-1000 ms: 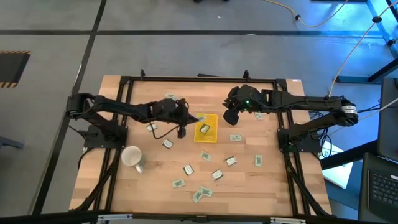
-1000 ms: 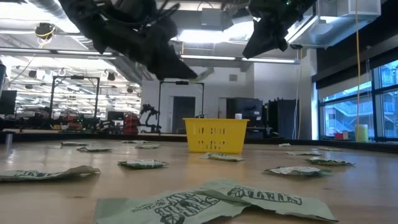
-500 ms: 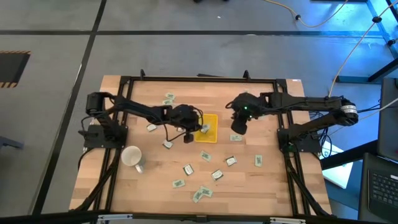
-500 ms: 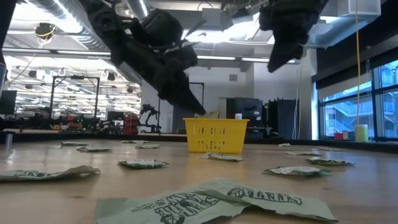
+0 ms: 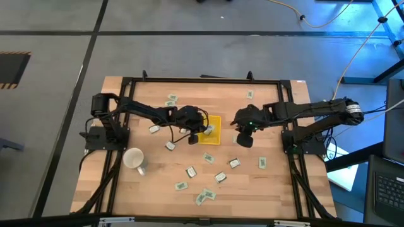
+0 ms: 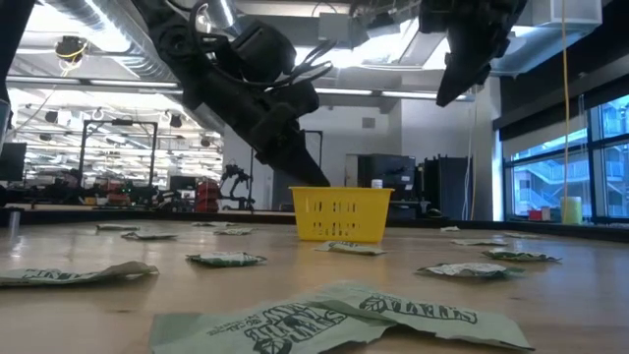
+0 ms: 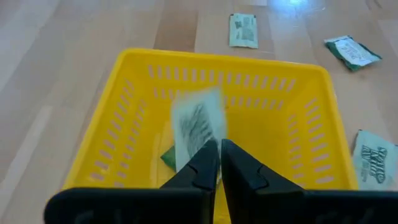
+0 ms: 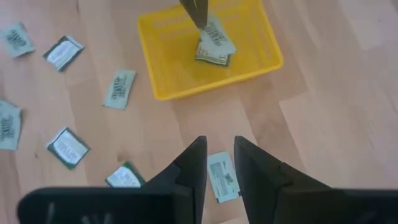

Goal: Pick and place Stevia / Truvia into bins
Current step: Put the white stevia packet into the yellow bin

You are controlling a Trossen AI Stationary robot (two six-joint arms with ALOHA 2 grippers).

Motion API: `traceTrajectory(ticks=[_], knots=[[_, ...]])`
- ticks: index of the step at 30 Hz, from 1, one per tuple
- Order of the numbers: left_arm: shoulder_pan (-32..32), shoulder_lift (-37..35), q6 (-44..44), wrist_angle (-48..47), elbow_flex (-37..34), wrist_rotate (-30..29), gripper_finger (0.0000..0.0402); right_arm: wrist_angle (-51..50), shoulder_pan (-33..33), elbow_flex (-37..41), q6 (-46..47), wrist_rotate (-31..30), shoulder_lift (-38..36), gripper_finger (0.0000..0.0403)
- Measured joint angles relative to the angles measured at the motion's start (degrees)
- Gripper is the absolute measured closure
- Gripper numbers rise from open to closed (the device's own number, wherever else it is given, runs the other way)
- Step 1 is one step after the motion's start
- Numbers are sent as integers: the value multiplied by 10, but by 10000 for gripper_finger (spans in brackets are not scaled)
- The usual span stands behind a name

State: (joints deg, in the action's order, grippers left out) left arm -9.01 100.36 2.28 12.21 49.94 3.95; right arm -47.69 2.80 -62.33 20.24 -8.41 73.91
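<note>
The yellow bin stands at the table's middle. Inside it one Stevia packet lies flat, and a second, blurred packet is just past the tips of my left gripper. That gripper slants down into the bin from the left, its fingers a narrow slit apart. My right gripper hangs open well above the table, right of the bin, over a packet lying flat on the wood. Several more packets lie scattered over the table. My left gripper's fingertips stand at the lower edge of the blurred packet inside the bin. I cannot tell whether they touch it.
A white mug lies near the left front. Packets lie around the bin on all sides, most of them toward the near edge. The black frame rails run along both table sides.
My left gripper has gone toward the bin and down, tipping its fingers into it with the packet at their tips. My right gripper has swung from the bin's far right corner toward the table's near edge and tipped further down, still open.
</note>
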Motion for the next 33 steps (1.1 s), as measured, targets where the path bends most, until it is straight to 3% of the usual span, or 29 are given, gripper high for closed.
traceTrajectory(ticks=[12,22,33], knots=[[-12,-31,-28,-3,9,6,349,132,28,115,-24,-1,33,318],[-12,-96,-30,2,15,7,352,250,28,224,-43,-1,46,318],[-12,-102,-30,4,15,6,351,371,26,314,-41,-10,65,318]])
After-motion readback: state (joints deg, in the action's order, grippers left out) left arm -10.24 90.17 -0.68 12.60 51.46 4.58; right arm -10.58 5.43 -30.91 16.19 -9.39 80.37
